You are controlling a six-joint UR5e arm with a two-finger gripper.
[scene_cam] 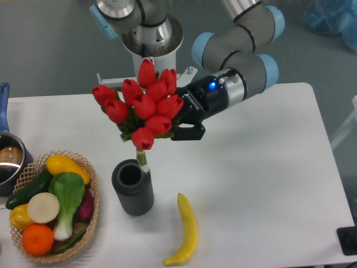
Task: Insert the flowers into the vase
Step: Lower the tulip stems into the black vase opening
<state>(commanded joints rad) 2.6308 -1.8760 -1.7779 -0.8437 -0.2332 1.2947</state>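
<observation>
A tight bunch of red tulip flowers [144, 103] with green leaves is held in the air at centre, tilted, its short bound stems pointing down toward the vase. The stem tips [143, 158] hang just above the vase's right rim. The vase [133, 187] is a dark grey ribbed cylinder standing upright on the white table, its round opening facing up. My gripper [179, 127] comes in from the right and is shut on the flowers just under the blooms; the fingers are partly hidden by leaves and buds.
A woven basket [83, 245] with vegetables and fruit sits left of the vase. A yellow banana [186, 230] lies right of the vase near the front edge. A pot with a blue handle [6, 156] is at the far left edge.
</observation>
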